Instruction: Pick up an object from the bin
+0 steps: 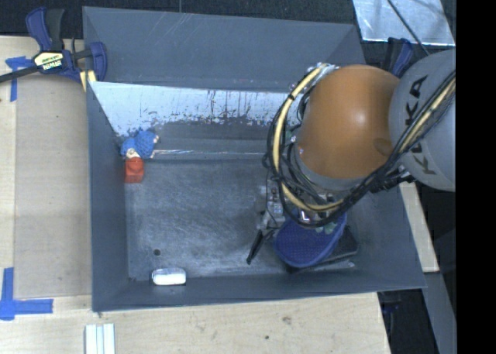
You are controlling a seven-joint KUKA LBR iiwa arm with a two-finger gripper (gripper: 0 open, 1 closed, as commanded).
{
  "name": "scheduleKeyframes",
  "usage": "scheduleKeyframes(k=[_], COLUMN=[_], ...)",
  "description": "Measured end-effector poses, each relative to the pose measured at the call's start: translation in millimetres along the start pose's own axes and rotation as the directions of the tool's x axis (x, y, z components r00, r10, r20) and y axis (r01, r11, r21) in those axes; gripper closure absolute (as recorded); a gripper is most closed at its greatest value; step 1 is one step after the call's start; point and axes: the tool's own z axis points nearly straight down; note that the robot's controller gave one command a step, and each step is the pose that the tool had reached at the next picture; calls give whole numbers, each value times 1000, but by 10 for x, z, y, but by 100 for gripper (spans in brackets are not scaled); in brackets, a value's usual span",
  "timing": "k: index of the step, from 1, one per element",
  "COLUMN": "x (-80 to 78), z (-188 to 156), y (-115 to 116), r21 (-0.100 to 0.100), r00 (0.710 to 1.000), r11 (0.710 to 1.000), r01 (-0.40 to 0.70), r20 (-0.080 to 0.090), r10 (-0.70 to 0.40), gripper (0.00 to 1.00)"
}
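My gripper (273, 205) shows as a bit of metal under the arm's orange dome, at the right of the bin floor. Just below it lies a blue oval thing on a black base (308, 245), partly hidden by the arm. A thin black stick (255, 249) slants down to the left from beside the gripper to the floor. I cannot tell whether the gripper touches either one.
A small white oblong piece (168, 276) lies at the bin's front left corner. A red block (134, 169) with a blue and yellow toy (140, 144) on top of it sits against the back left wall. The arm and its cables cover the bin's right side.
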Motion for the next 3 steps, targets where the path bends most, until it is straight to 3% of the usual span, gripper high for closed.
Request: scheduleKeyframes(k=[1, 2, 3], x=[3, -84, -132], z=[29, 1230, 1449], y=[-1, 157, -100], r21=[1, -2, -4], r00=[1000, 950, 794], r11=[1000, 950, 794], r01=[0, 313, 607], r20=[-5, -11, -8], r10=[0, -313, -607], gripper=[0, 0, 0])
